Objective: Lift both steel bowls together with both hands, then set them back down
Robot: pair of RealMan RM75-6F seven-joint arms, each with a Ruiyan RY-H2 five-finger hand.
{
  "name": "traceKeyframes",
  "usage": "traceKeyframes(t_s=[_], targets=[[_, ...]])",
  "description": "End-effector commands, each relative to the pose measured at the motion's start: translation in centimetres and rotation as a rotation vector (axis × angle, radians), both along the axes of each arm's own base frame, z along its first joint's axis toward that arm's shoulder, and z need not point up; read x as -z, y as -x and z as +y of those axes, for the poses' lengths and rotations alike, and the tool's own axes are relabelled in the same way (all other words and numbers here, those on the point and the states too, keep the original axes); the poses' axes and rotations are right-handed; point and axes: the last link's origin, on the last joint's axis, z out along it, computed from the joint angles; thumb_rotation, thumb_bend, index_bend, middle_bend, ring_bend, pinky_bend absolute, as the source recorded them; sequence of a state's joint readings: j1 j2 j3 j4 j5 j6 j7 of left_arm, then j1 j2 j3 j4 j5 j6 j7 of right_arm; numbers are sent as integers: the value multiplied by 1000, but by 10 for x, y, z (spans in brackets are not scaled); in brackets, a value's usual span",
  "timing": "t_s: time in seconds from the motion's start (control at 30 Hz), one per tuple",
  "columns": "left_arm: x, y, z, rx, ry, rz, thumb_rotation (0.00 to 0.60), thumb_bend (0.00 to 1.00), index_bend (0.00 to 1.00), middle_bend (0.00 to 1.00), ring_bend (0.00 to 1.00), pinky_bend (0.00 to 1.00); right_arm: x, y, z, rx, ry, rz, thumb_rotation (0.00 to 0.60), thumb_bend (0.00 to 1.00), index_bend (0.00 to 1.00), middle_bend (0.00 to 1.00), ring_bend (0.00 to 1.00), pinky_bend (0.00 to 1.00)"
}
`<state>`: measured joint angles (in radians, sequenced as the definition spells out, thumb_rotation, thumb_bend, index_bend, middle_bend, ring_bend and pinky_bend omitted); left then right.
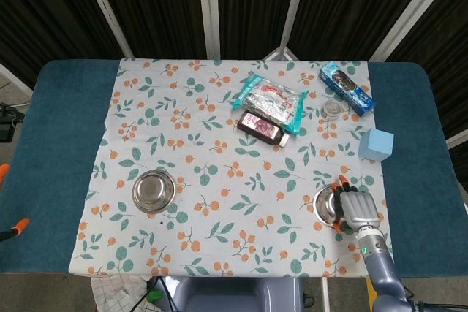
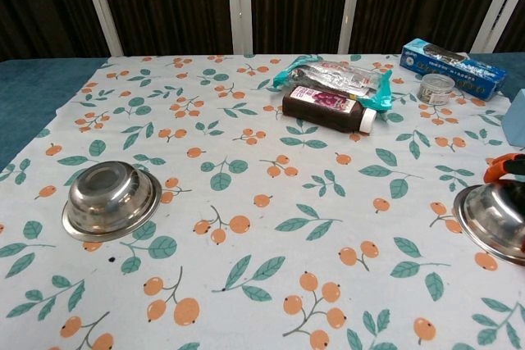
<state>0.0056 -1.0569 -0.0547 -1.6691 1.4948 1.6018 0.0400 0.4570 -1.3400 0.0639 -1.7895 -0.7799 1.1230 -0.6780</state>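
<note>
Bowls sit on the flowered cloth (image 1: 219, 151), well apart — one bowl (image 1: 153, 191) near my left side, untouched, the other bowl (image 1: 329, 207) at the right edge under my right hand (image 1: 356, 210). Whether its fingers grip the rim I cannot tell — my left hand is only partly in sight.

— How is the light?
— Even and bright from overhead; shadows under the left steel bowl (image 2: 111, 199) are short and soft.
— Any glare?
— Small highlights on that bowl (image 1: 153, 191) and on the foil snack packet (image 1: 272, 99).
— Sharpness?
— Both views are sharp; the dark curtain (image 1: 153, 5) behind shows little detail.
</note>
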Motion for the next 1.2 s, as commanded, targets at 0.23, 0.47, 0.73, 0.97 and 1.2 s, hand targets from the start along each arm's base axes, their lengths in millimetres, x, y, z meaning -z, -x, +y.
traceKeyframes(t_s=[0.23,0.47,0.73,0.97,1.2], targets=[[3,-2,1,13,9,9,600,105,58,0,0,93,3,1,1,-19,7,-27,600,212,362,270,460,542],[5,-4,2,34,7,10,600,105,69,0,0,133,0,-2,0,-44,23,-56,600,212,384,282,460,542],[25,-21,5,121,69,24,600,105,102,8,0,177,-22,-11,0,-66,83,-97,600,213,398,288,460,542],[54,-39,20,163,154,32,600,98,103,36,31,246,-32,-14,2,-77,96,-107,600,212,398,288,460,542],[86,-69,52,184,274,-3,600,62,103,38,31,246,-37,-17,2,-90,101,-109,600,211,398,288,460,542]])
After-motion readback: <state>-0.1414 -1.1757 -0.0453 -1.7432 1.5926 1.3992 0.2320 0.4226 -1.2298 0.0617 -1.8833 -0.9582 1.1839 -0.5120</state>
